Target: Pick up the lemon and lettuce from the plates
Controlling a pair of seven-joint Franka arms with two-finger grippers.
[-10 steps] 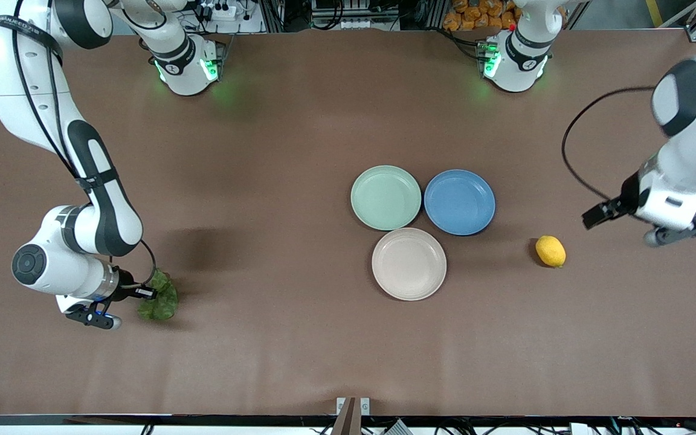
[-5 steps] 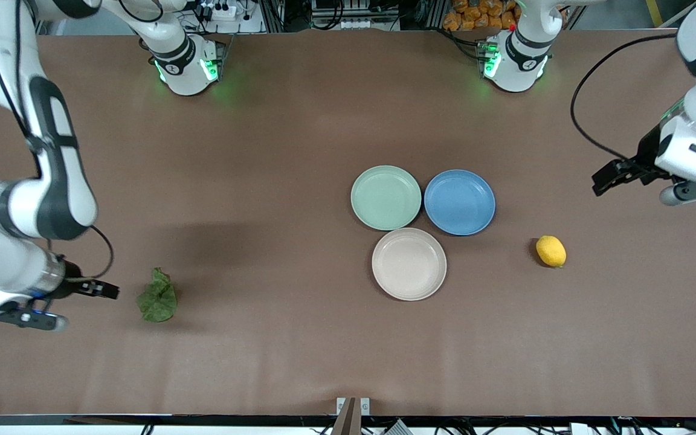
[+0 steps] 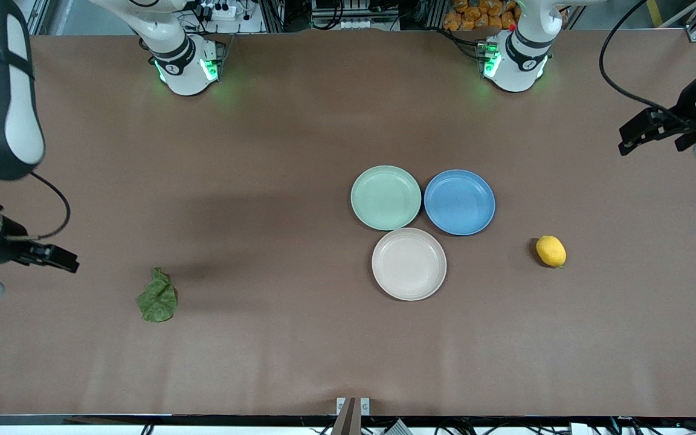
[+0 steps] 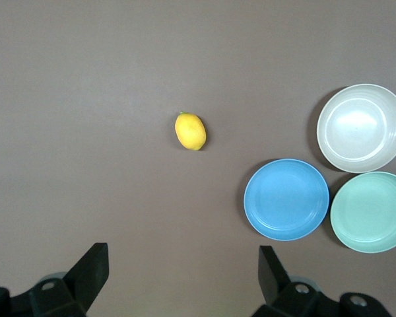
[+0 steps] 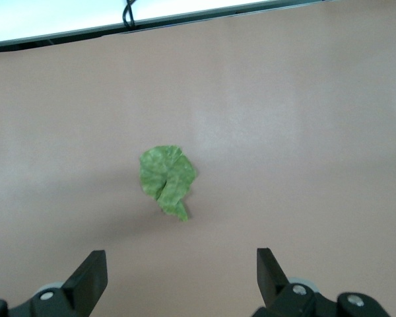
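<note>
The lemon (image 3: 550, 251) (image 4: 190, 131) lies on the bare table, off the plates, toward the left arm's end. The lettuce (image 3: 157, 297) (image 5: 166, 178) lies flat on the table toward the right arm's end. The mint green plate (image 3: 386, 197) and the beige plate (image 3: 409, 263) sit in the middle with nothing on them. My left gripper (image 4: 183, 254) hangs open and holds nothing, high over the table edge at its end, away from the lemon. My right gripper (image 5: 180, 264) is open too, raised over the table beside the lettuce.
A blue plate (image 3: 459, 202) touches the mint one on the side toward the left arm's end, and nothing lies on it. Both arm bases (image 3: 186, 60) (image 3: 514, 57) stand at the table's back edge. Brown table surface (image 3: 275, 181) stretches between the lettuce and the plates.
My right gripper opened, left the lettuce on the table and drew up and away toward the table's end. The left arm pulled farther from the lemon, toward its own end.
</note>
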